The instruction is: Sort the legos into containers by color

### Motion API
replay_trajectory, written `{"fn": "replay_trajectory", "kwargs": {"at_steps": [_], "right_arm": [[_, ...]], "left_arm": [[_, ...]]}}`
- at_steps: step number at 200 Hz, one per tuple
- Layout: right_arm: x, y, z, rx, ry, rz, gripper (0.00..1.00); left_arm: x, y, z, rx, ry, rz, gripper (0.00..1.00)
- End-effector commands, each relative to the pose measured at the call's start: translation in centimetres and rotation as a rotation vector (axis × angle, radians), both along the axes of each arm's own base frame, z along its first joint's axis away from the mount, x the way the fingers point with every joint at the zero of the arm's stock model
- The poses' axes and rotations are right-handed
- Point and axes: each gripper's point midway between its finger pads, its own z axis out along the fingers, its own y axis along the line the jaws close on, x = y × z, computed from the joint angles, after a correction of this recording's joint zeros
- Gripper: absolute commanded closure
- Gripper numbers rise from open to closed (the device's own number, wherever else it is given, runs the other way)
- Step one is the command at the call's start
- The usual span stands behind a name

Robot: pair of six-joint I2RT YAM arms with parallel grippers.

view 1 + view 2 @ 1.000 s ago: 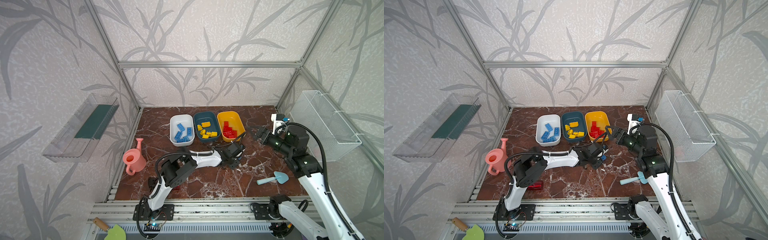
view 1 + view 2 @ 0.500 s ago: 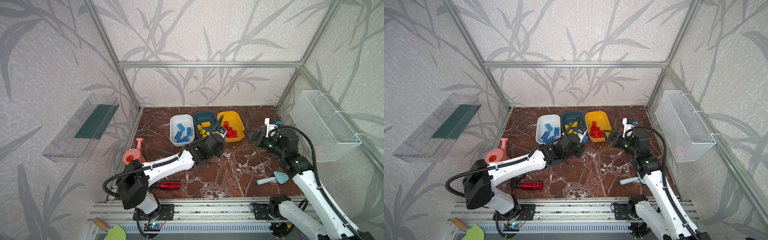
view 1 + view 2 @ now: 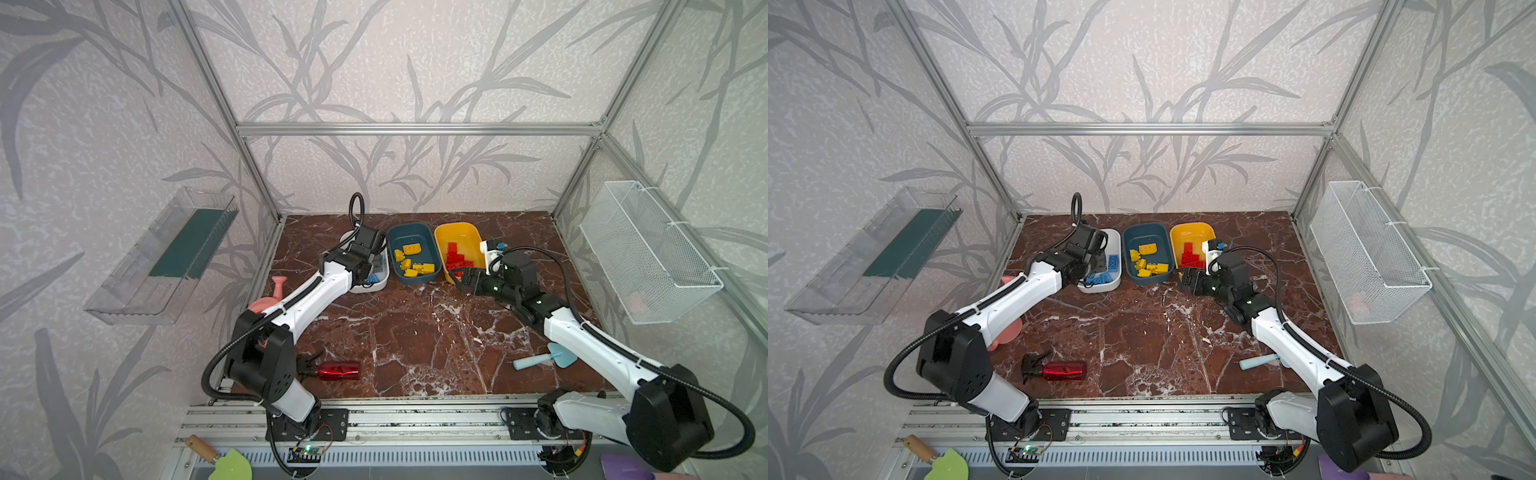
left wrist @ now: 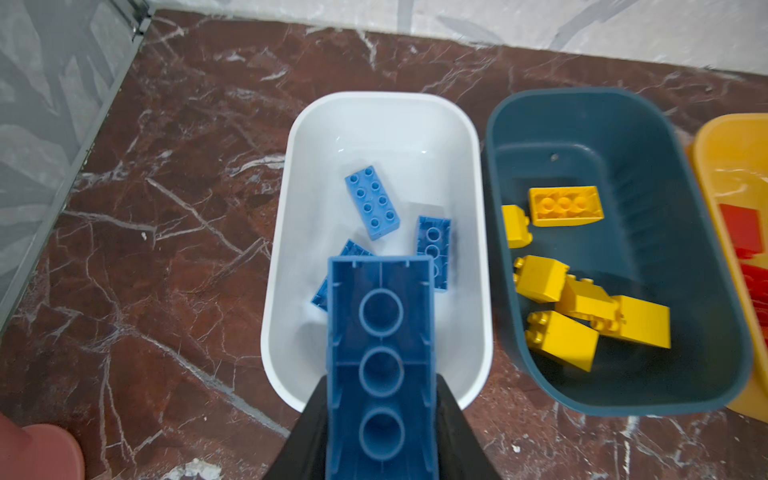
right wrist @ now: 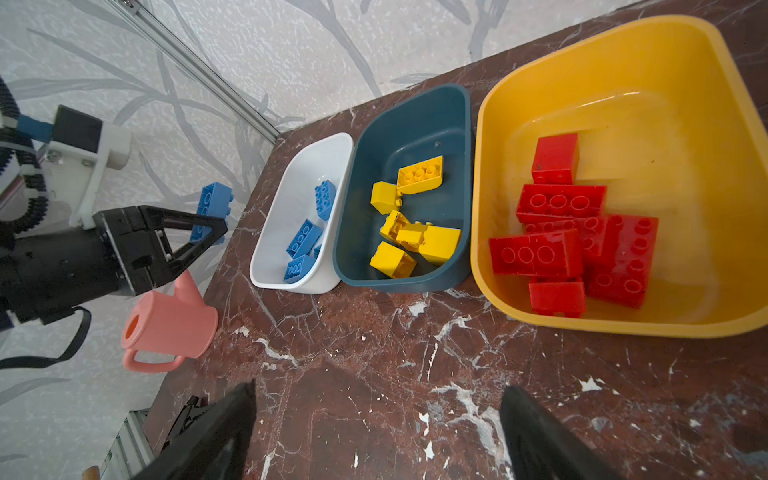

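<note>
**Step in hand.** The left gripper (image 4: pixel 381 399) is pinching a blue brick (image 4: pixel 380 332) by its long sides, hollow underside toward the wrist camera. It hangs over the near end of the white tub (image 4: pixel 382 124). Several blue bricks (image 4: pixel 372 202) lie on the tub floor below and ahead of the gripper. Judged step: delivery of a blue brick, just short of release.

**Next move.** The jaws need only part. The brick is held over the tub's near rim, so a small advance first would stop it catching the edge.

**Right gripper** (image 5: pixel 377 388): spread wide and empty, low over bare table (image 3: pixel 415 332). The yellow tub (image 5: pixel 623 62) of red bricks (image 5: pixel 561 203) is just ahead of it.

**Surroundings.** The teal tub (image 4: pixel 623 124) with yellow bricks (image 4: pixel 565 205) sits right beside the drop point. A pink watering can (image 5: pixel 170 328), red spray bottle (image 3: pixel 338 370) and light blue scoop (image 3: pixel 540 360) lie well clear of it. No loose brick shows on the table, and nothing obstructs the drop.
</note>
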Motion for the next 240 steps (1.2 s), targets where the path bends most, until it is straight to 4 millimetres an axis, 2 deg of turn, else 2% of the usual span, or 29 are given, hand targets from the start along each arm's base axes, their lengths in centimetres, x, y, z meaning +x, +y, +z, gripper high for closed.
{"fn": "replay_trajectory", "kwargs": {"at_steps": [1, 31, 65, 108, 141, 165, 197, 224, 240], "right_arm": [[0.7, 0.2, 0.0, -0.013, -0.045, 0.005, 0.07], [0.7, -0.1, -0.5, -0.033, -0.051, -0.002, 0.03], [0.4, -0.5, -0.4, -0.058, -0.066, -0.009, 0.01], [0.1, -1.9, 0.2, -0.114, -0.084, -0.055, 0.01], [-0.5, -3.5, 1.2, -0.172, -0.11, -0.104, 0.01], [-1.0, -5.6, 1.8, -0.26, -0.164, -0.155, 0.01], [-2.2, -7.4, 1.3, -0.39, -0.249, -0.158, 0.01], [-2.9, -9.4, 0.2, -0.507, -0.285, -0.192, 0.01], [-3.2, -10.5, -0.9, -0.554, -0.315, -0.229, 0.01]], "left_arm": [[0.6, 0.5, -2.0, -0.019, 0.092, 0.028, 0.69], [2.2, 0.7, -4.6, 0.01, 0.172, 0.026, 0.69], [3.2, 0.8, -5.4, 0.007, 0.194, 0.027, 0.64], [3.5, 1.0, -4.3, -0.003, 0.175, 0.024, 0.41], [2.9, 1.3, -1.9, -0.009, 0.139, 0.03, 0.32], [1.2, 2.3, 0.9, -0.017, 0.084, 0.046, 0.25], [-2.5, 4.7, 3.9, -0.004, 0.024, 0.085, 0.18], [-7.0, 7.1, 4.3, 0.008, 0.018, 0.143, 0.14], [-10.0, 8.8, 3.6, 0.028, 0.022, 0.187, 0.14]]}}
